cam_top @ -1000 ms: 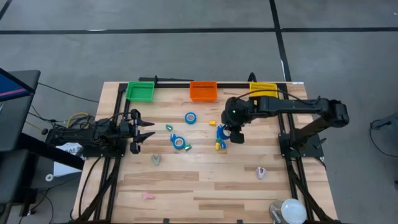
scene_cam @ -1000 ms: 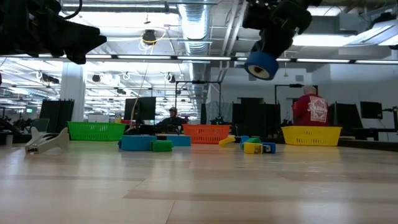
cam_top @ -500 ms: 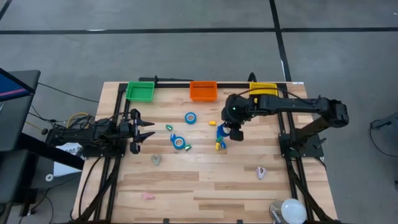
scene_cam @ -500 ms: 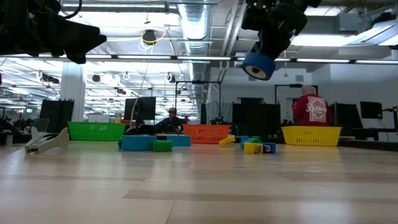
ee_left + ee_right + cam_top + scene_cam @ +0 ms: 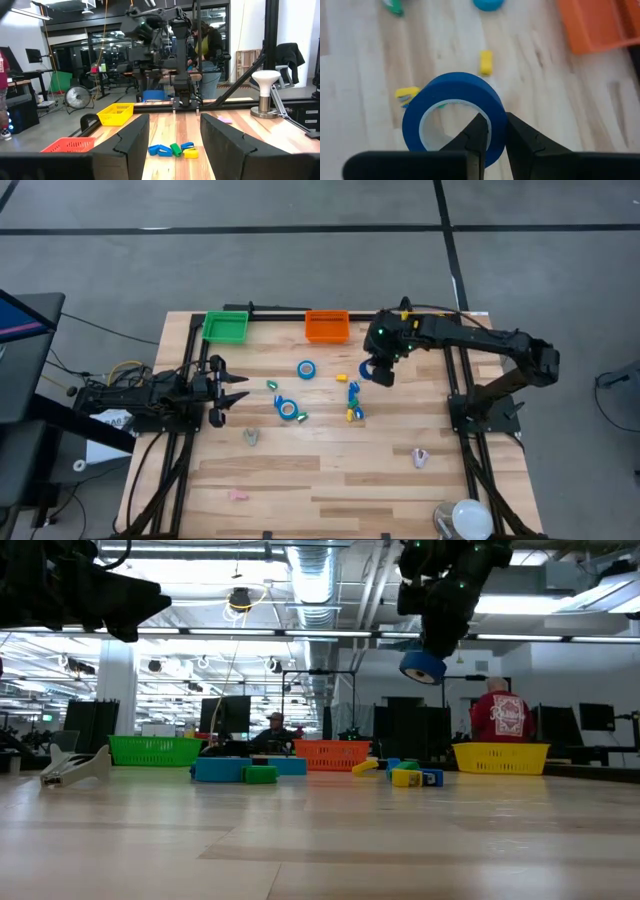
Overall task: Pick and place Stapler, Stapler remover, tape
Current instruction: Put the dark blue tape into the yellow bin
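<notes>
The right gripper pinches the wall of a blue tape roll in mid-air between the orange bin and yellow bin, so keep it level (the grip looks thin) until over a bin; the left gripper waits half-open near the table's left edge.

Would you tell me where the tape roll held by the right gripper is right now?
The blue tape roll is pinched in the right gripper, lifted clear above the table; in the high view it hangs near the back, between the orange bin and the yellow bin.
</notes>
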Robot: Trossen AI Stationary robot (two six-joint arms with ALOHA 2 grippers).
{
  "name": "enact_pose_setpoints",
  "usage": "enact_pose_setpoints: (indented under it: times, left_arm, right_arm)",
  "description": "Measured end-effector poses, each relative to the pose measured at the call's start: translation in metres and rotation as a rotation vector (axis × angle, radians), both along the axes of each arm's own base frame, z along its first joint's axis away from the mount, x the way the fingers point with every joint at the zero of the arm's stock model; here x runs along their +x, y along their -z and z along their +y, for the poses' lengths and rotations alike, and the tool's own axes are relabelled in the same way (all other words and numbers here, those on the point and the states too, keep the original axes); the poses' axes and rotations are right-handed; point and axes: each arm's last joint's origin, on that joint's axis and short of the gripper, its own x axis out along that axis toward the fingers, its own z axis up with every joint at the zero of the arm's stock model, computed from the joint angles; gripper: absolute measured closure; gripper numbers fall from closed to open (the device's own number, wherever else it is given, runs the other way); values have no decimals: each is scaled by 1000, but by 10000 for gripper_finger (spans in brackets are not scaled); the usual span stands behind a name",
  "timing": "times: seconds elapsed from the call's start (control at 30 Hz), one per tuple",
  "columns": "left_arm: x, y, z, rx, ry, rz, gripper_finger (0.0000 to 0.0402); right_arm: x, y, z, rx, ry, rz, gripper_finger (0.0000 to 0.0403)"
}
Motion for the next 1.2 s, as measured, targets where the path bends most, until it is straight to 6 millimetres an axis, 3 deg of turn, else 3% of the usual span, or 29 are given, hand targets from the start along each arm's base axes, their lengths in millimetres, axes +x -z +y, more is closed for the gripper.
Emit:
enact_pose_setpoints:
  times: [0.5,0.93,1.2]
  left_arm:
    - [0,0,0,0,0,-1,234]
    - [0,0,0,0,0,-1,234]
    - [0,0,0,0,0,-1,234]
  right_arm:
    - [-29,1,-52,-57,215,54,356]
    - [-75,0,-108,-209,538,158,359]
    - [-99,0,-125,-288,747,239,361]
